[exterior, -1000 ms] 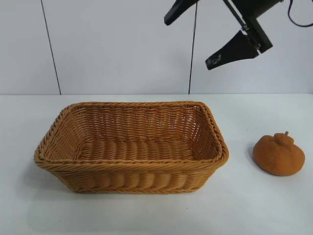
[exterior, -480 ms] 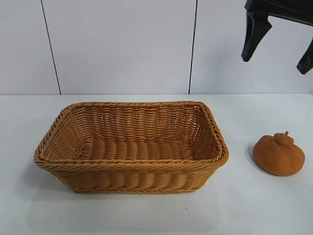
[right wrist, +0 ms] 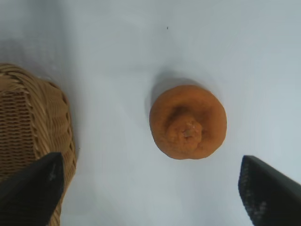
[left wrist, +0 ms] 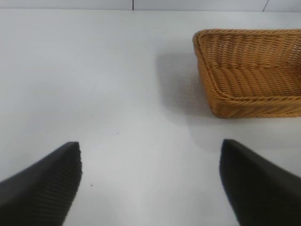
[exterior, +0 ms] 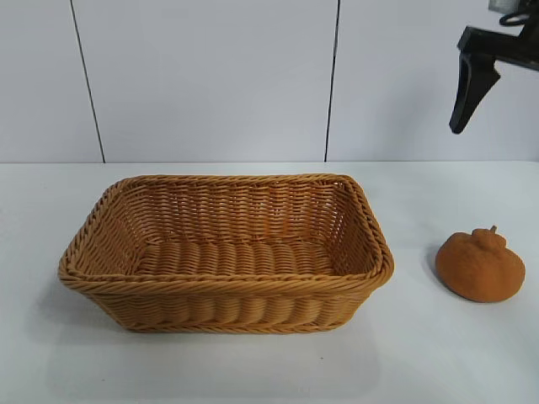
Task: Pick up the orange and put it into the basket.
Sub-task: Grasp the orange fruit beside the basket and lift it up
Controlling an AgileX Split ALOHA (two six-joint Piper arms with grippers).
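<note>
Right hand (right wrist: 150, 188) | shifted rightward (spread wide) | above orange (exterior: 480, 265)

The right gripper (exterior: 505, 93) is matte black with tapered, pointed fingers (exterior: 468, 94). The left gripper (left wrist: 150, 188) has finely ribbed black fingers (left wrist: 47, 188).

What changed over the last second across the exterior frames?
The right gripper swung rightward across the top of the exterior view, from above the basket's right end to the upper right corner, high over the orange. Its fingers hang open, nothing held. Orange and basket have not moved, and the orange sits on the table right of the basket. The left gripper is open over bare table.
</note>
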